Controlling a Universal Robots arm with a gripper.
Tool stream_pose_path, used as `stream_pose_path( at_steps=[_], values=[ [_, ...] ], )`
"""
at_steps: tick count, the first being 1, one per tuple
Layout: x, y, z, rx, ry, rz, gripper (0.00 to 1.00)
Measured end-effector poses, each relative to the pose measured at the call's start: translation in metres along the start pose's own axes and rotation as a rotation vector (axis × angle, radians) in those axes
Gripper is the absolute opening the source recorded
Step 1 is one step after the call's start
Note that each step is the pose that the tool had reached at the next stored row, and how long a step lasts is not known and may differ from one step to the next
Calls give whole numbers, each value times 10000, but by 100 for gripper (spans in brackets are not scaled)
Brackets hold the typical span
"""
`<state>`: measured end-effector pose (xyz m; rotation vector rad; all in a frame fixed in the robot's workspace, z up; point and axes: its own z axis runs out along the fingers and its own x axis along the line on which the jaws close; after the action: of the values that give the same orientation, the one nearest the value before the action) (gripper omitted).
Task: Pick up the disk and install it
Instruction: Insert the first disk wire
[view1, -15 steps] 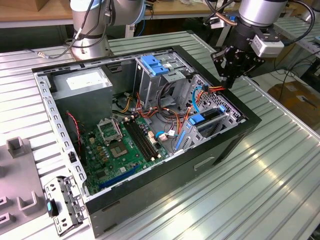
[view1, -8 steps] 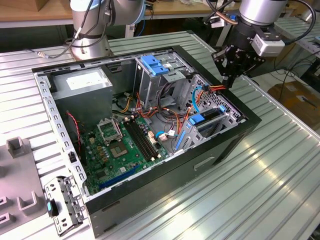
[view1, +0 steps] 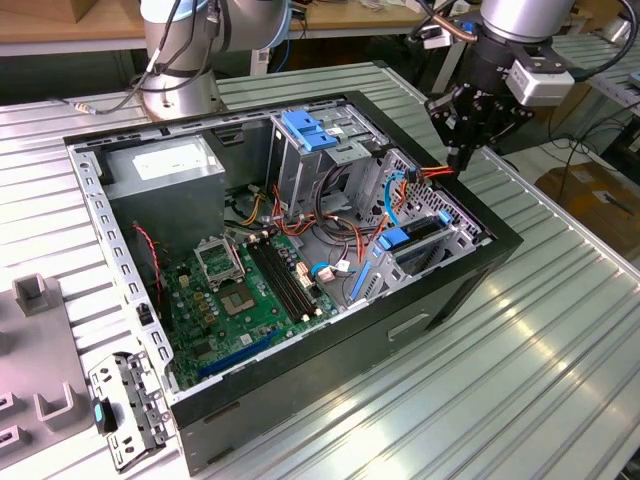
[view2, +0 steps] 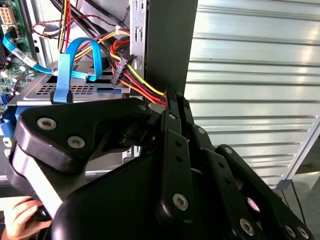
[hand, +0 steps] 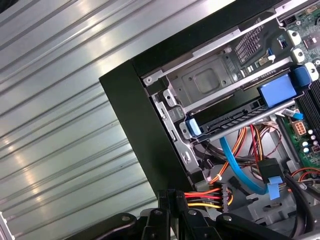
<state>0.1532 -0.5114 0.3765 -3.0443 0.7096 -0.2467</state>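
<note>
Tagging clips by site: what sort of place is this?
Probably a robotics lab bench: an opened computer case on a ribbed metal table, the arm's base standing behind it, and desks beyond.

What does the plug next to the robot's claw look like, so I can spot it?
Find the open black computer case on the ribbed metal table, then the wall below the gripper. The plug there is small and black, trailing red, orange and yellow wires, unlike the flat blue cables beside it.

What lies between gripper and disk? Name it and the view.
Between gripper and disk: a red, orange and yellow wire bundle, in the first wrist view.
</note>
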Motion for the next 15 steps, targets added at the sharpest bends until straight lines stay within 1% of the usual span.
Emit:
stream_pose_path(
  at_steps=[9,13,15],
  values=[
    [-58,28,-6,0,0,0,16],
    [-66,33,-6,0,0,-1,16],
    [-68,33,-3,-9,2,74,16]
  ],
)
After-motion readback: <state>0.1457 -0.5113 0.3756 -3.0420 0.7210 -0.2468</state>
